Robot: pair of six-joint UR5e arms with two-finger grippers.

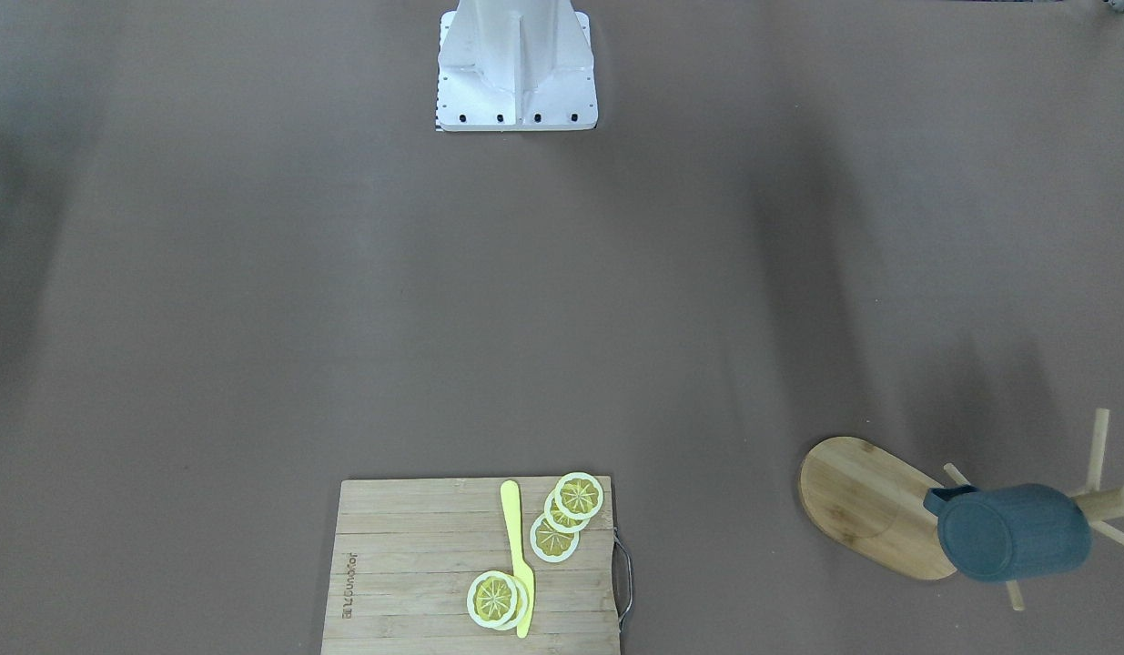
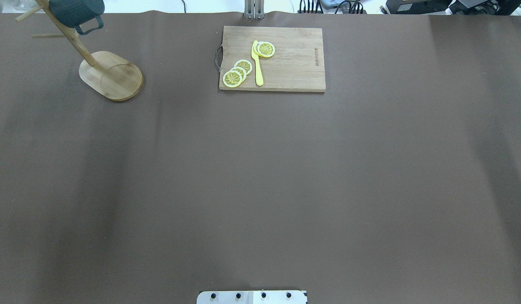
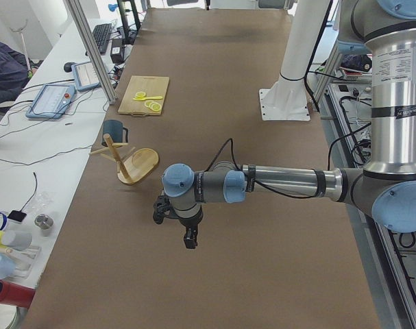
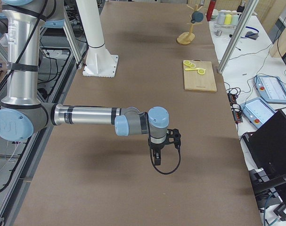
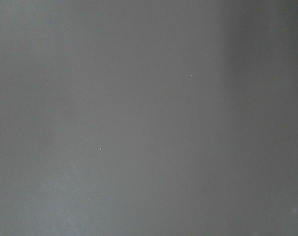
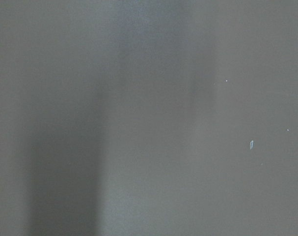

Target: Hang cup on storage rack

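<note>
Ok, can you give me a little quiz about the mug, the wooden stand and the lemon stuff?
1. True or false: the mug stands on the table beside the rack.
2. What lies among the lemon slices on the cutting board? A) a yellow knife B) a spoon C) a fork
3. Fill in: the rack stands on the robot's ____ side.

Key: 1. False, the mug is up on the rack, off the table. 2. A. 3. Left.
</note>
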